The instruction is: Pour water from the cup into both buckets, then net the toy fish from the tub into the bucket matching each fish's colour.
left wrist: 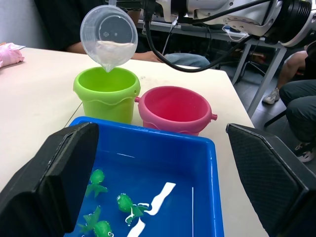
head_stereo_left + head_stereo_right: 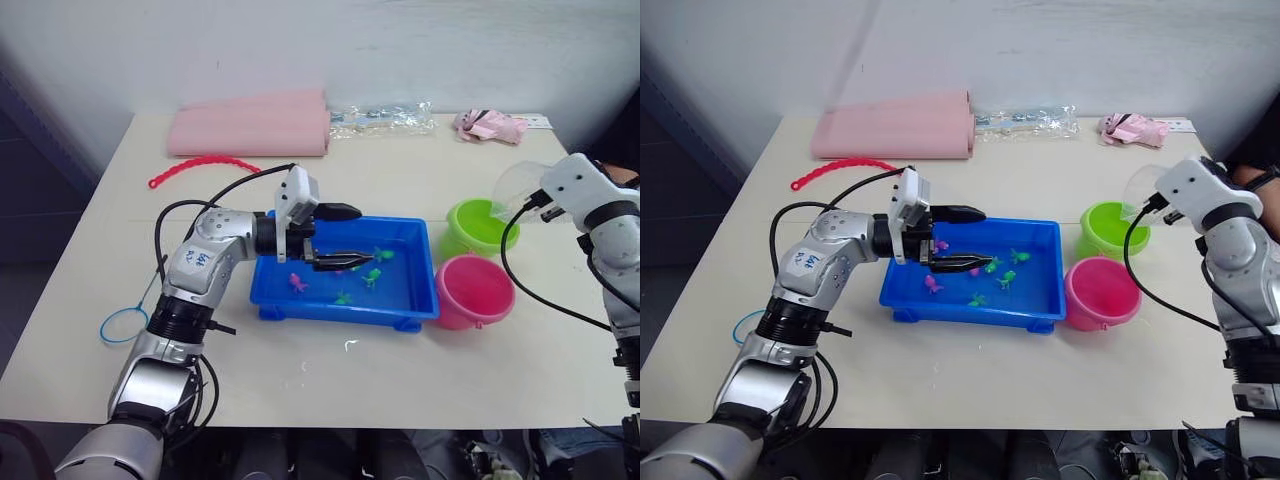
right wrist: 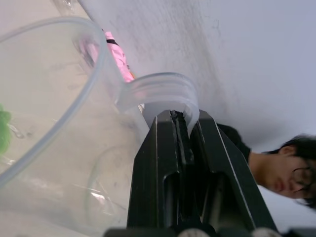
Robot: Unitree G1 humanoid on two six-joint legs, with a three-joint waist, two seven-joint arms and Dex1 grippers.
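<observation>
While pinching the cup (image 1: 109, 34) over the green bucket's (image 1: 106, 92) rim, right tool (image 3: 180, 118); left tool (image 2: 335, 238) spread above tub (image 2: 420, 285).

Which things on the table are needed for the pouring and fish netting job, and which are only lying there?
Needed: cup held tilted over the green bucket by the right claw, pink bucket, blue tub, toy fish, net.

Lying about: pink roll, red beaded strip, clear bag, small pink item.
</observation>
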